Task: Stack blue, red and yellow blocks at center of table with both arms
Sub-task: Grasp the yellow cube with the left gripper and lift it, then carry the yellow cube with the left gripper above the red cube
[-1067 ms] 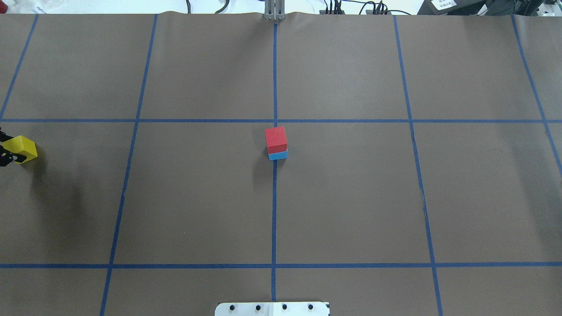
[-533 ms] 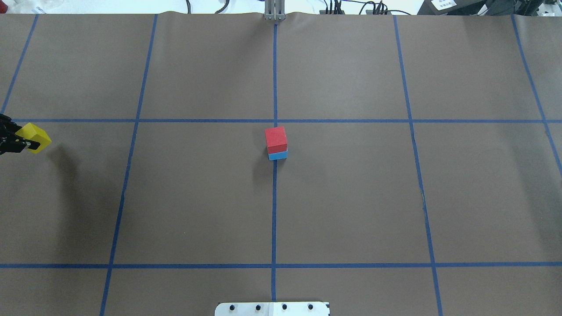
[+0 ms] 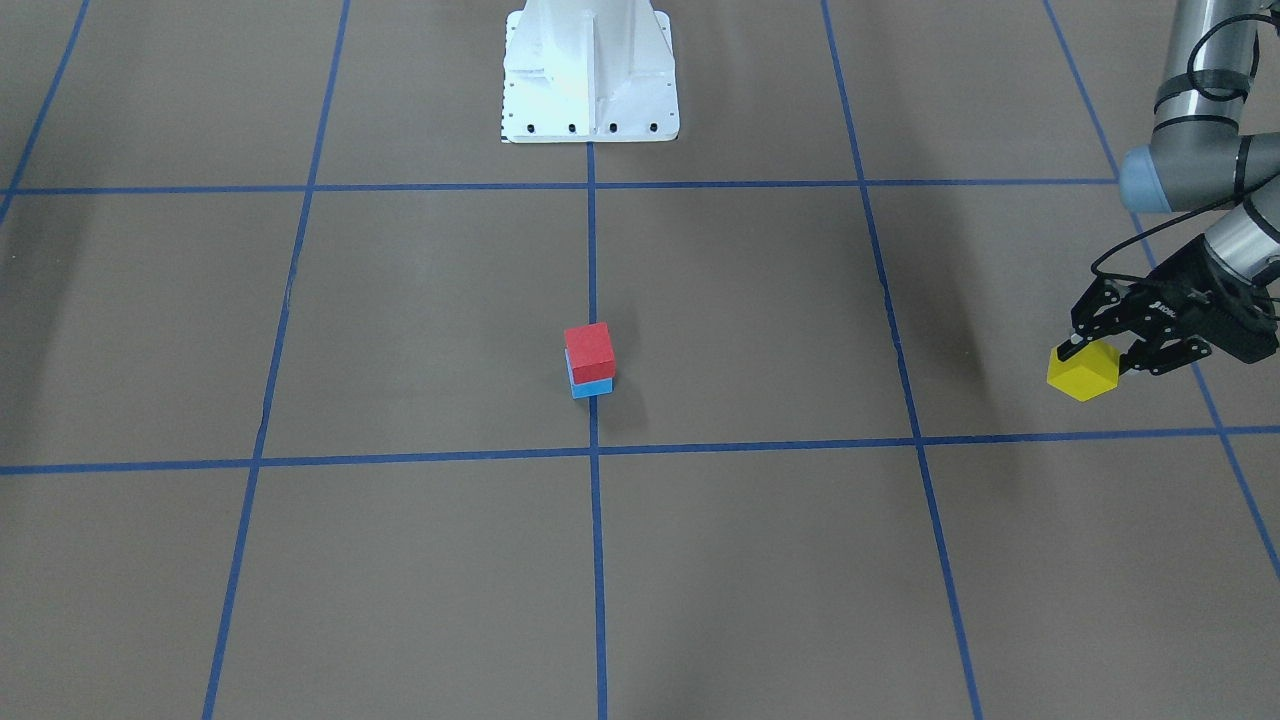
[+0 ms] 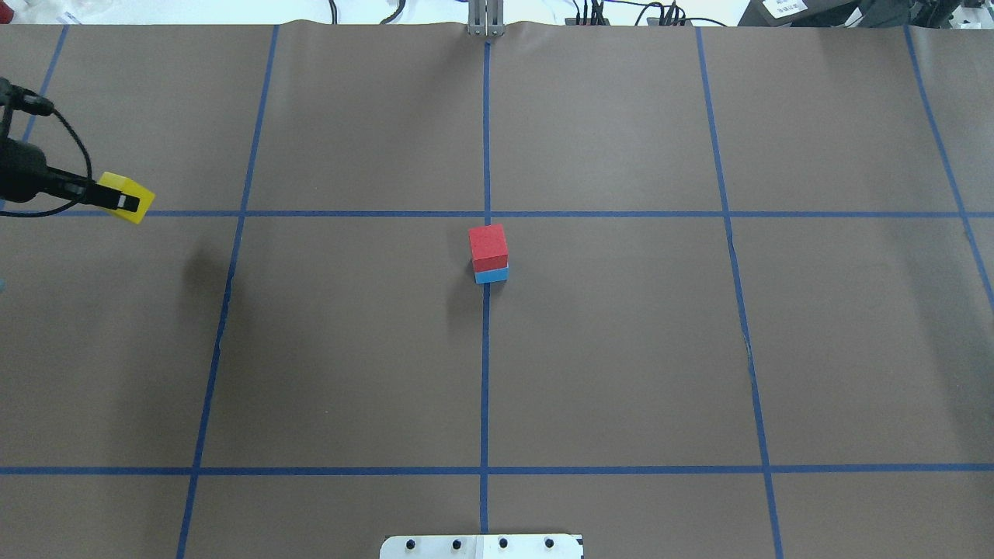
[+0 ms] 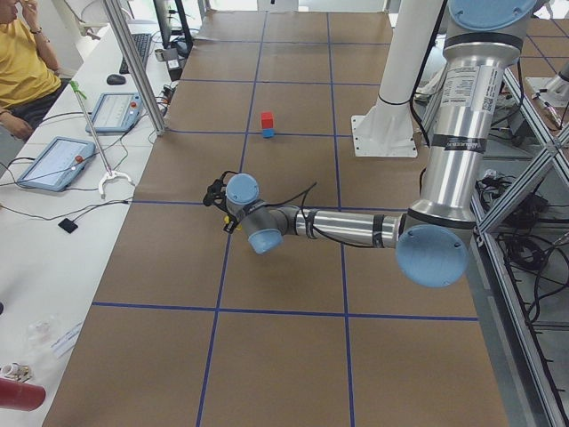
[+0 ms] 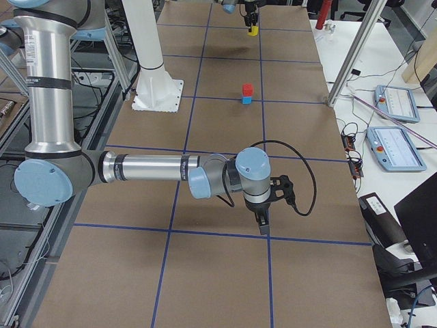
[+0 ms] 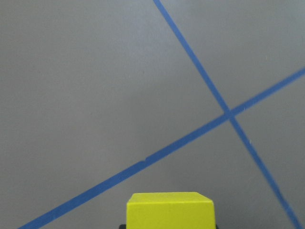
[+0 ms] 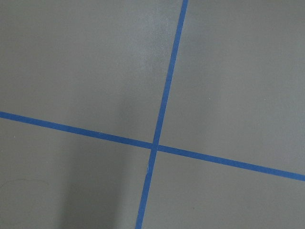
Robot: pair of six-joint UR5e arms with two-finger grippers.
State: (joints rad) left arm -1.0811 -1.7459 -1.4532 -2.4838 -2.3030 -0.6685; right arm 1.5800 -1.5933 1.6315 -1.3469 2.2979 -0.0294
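Observation:
A red block (image 4: 488,244) sits on a blue block (image 4: 491,275) at the table's centre, on the middle tape line; the stack also shows in the front view (image 3: 589,350). My left gripper (image 4: 116,200) is shut on a yellow block (image 4: 130,196) and holds it in the air near the table's left edge, far from the stack. The front view shows the same block (image 3: 1082,375) between the fingers, and the left wrist view shows its top (image 7: 170,210). My right gripper (image 6: 263,220) shows only in the exterior right view, low over the table; I cannot tell its state.
Blue tape lines divide the brown table cover (image 4: 621,349) into squares. The robot's white base (image 3: 590,70) stands at the near middle edge. Tablets, cables and an operator (image 5: 27,62) are at a side bench beyond the far edge.
My left gripper has carried the yellow block away from the table's left edge, farther from the robot and toward the centre. The red and blue stack has not moved.

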